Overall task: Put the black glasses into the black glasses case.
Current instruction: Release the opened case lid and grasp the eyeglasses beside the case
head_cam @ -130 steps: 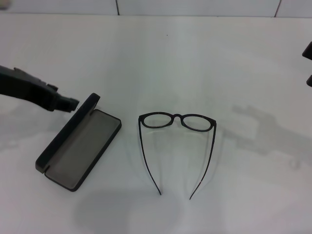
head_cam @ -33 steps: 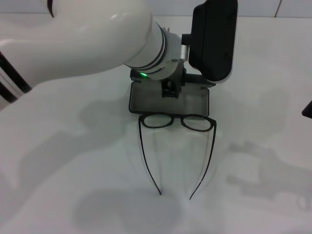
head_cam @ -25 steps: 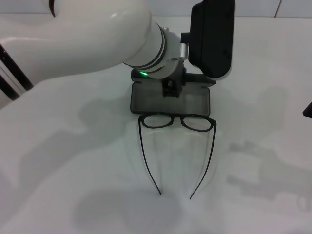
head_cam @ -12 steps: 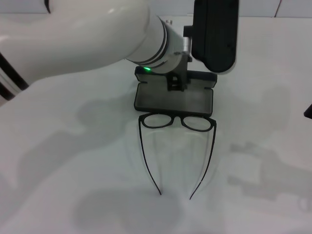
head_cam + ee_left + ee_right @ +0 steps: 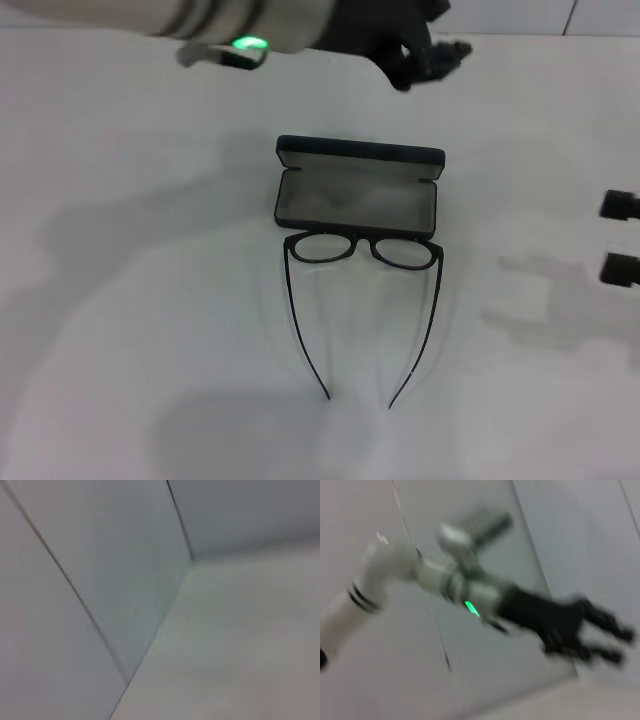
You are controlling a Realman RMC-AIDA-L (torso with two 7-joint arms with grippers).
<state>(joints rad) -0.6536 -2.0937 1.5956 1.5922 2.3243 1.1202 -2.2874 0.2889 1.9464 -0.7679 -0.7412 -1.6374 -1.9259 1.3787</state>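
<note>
Glasses and case lie together on the white table (image 5: 120, 330), no lettering legible on either. The black glasses (image 5: 361, 250), thin-framed with rounded clear lenses, rest unfolded, temples toward the robot, front touching the near edge of the black glasses case (image 5: 357, 190), open to grey lining. Beyond the case hangs the left gripper (image 5: 428, 58), fingers spread, grasping nothing. The right gripper (image 5: 620, 236) is moving, well off to the side, fingers apart.

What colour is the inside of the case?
Grey, inside the black case; the head view shows it best.
</note>
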